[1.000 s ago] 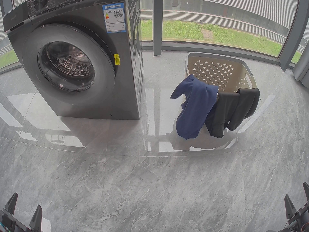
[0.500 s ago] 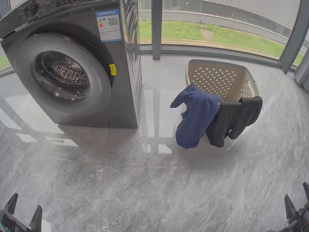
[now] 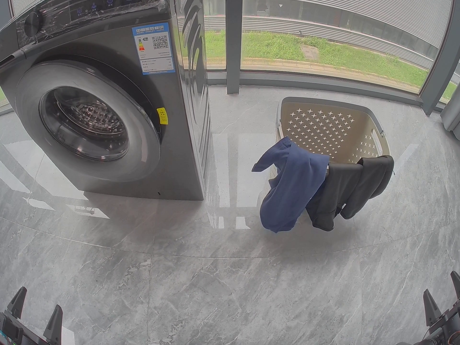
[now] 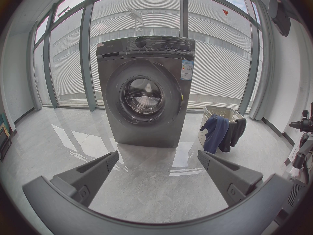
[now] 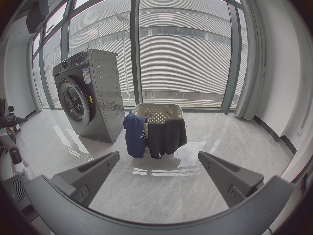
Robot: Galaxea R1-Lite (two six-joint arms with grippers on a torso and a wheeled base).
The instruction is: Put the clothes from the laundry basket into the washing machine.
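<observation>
A grey front-loading washing machine (image 3: 110, 101) stands at the left with its round door (image 3: 84, 123) shut. To its right sits a beige laundry basket (image 3: 330, 125) on the floor. A blue garment (image 3: 292, 183) and a black garment (image 3: 350, 185) hang over the basket's near rim. My left gripper (image 3: 36, 312) is low at the near left, open and empty. My right gripper (image 3: 443, 295) is low at the near right, open and empty. Both are far from the basket. The left wrist view faces the machine (image 4: 145, 92); the right wrist view faces the basket (image 5: 158, 113).
Glossy grey marble floor (image 3: 230, 283) lies open between me and the basket. Tall windows with a dark pillar (image 3: 234, 34) run behind the machine and basket. A curtain (image 3: 450, 106) hangs at the far right.
The whole head view has shifted: the machine and basket now sit lower and closer, so the camera moved forward. The clothes and both grippers keep their places.
</observation>
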